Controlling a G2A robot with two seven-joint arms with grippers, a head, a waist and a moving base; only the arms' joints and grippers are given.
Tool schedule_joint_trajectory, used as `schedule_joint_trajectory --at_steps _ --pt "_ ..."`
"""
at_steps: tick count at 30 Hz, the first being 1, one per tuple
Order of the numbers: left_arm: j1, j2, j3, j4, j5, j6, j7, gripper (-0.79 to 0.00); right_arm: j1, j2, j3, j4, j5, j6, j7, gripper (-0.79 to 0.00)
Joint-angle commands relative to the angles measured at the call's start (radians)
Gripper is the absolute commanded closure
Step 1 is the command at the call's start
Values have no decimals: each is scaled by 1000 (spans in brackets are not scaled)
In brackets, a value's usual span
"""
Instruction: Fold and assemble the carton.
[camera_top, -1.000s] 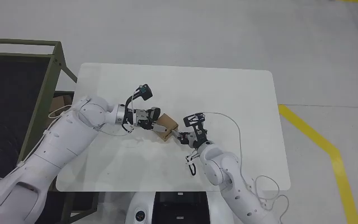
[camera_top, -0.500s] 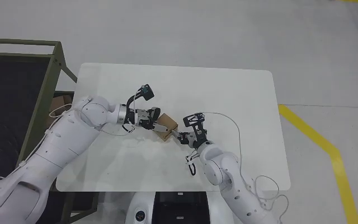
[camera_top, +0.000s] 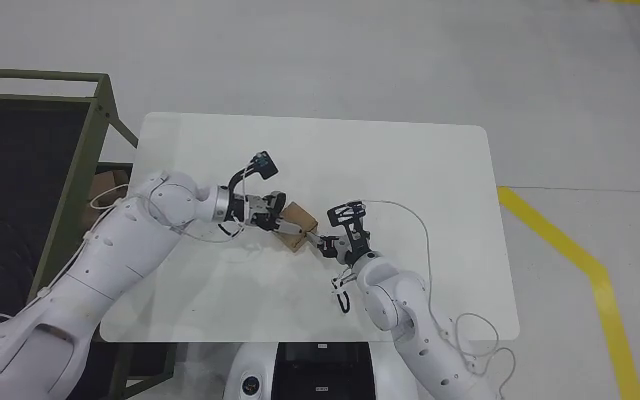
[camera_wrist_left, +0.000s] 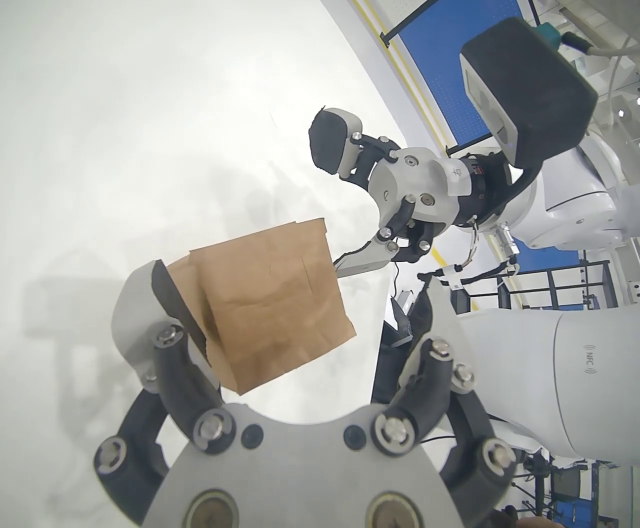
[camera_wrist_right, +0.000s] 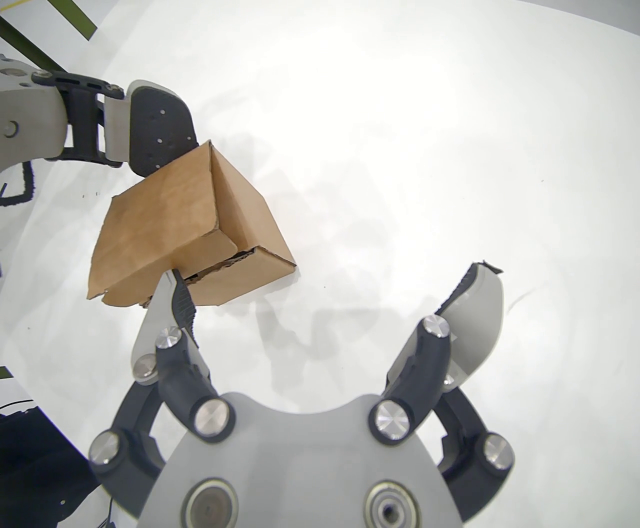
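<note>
The carton (camera_top: 297, 225), a small brown cardboard box, lies near the middle of the white desk (camera_top: 400, 160), between the 2 pincers. The left pincer (camera_top: 270, 212) is at the side of the carton toward the desk's left edge. The right pincer (camera_top: 325, 243) is at the opposite side.

In the left wrist view the left pincer (camera_wrist_left: 290, 280) stands wide open and grips nothing. 1 of its fingers (camera_wrist_left: 135, 310) has its dark pad against a side of the carton (camera_wrist_left: 270, 310), and the other finger is apart from the box. Beyond the carton the right pincer (camera_wrist_left: 345, 200) is also spread wide, with its thin finger touching the box's far face.

In the right wrist view the right pincer (camera_wrist_right: 325, 277) is wide open and holds nothing. 1 fingertip (camera_wrist_right: 167, 305) touches the carton (camera_wrist_right: 200, 220) at its end flaps, and the other is well apart over bare desk (camera_wrist_right: 400, 100). The end flaps are folded in but not flush: a gap between them shows the corrugated edge. The left pincer's pad (camera_wrist_right: 155, 130) rests against the carton's far corner.

A thin white cable (camera_top: 405, 207) lies on the desk near the right arm. A green metal frame (camera_top: 90, 140) stands beside the desk's left edge.
</note>
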Motion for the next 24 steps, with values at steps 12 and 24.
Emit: schedule_joint_trajectory --at_steps 12,24 --pt "17 0 -17 -13 48 92 -24 -613 4 -2 -2 4 -2 0 1 -785" --pt "19 -6 -22 -7 50 108 -53 -542 3 -3 0 5 -3 -2 0 -785"
